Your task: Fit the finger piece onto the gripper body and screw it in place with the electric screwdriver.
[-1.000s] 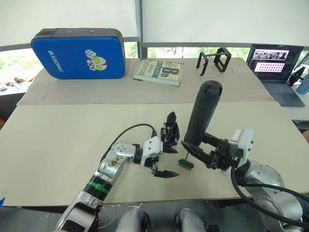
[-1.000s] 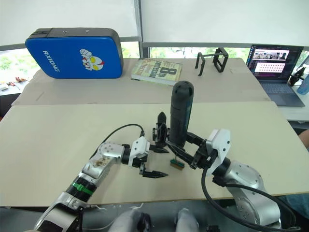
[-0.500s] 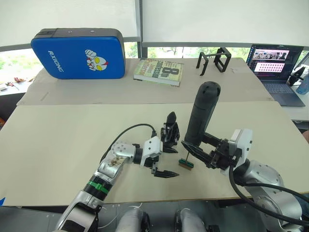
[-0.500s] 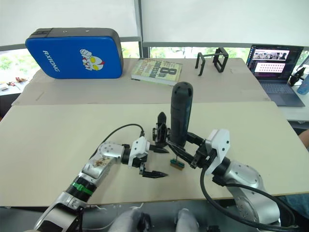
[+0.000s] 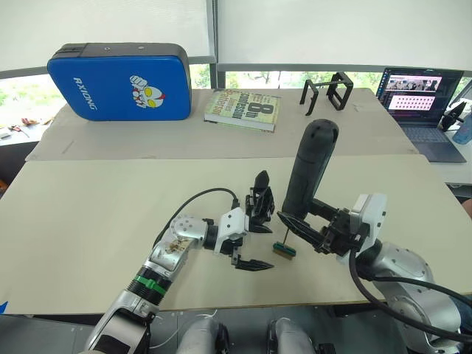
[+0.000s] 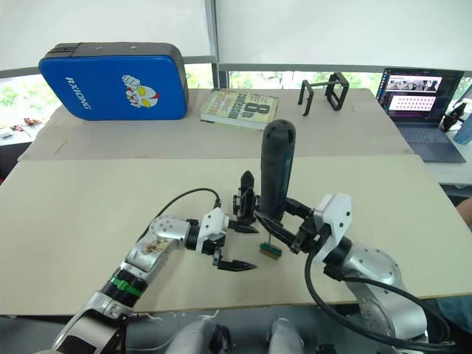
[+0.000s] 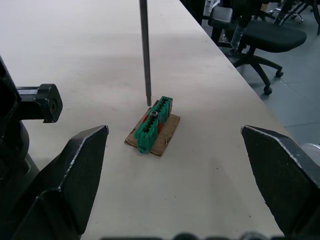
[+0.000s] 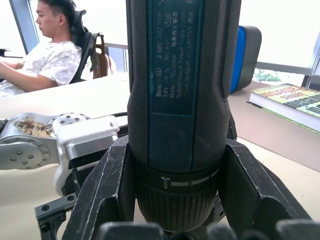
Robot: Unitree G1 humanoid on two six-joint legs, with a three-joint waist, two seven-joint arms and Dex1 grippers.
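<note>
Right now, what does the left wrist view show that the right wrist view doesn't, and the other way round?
Left wrist view: a small green block on a scrap of cardboard, a thin metal bit hanging just above it, an office chair, and the left tool spread wide open.
Right wrist view: the thick body of the electric screwdriver clamped in the right tool, a seated person, a blue case and a book.
Both: the same screwdriver, one end each, and the pale table.

Office: laptop [image 5: 422,99], swivel chair [image 7: 260,37], seated person [image 8: 37,55].
</note>
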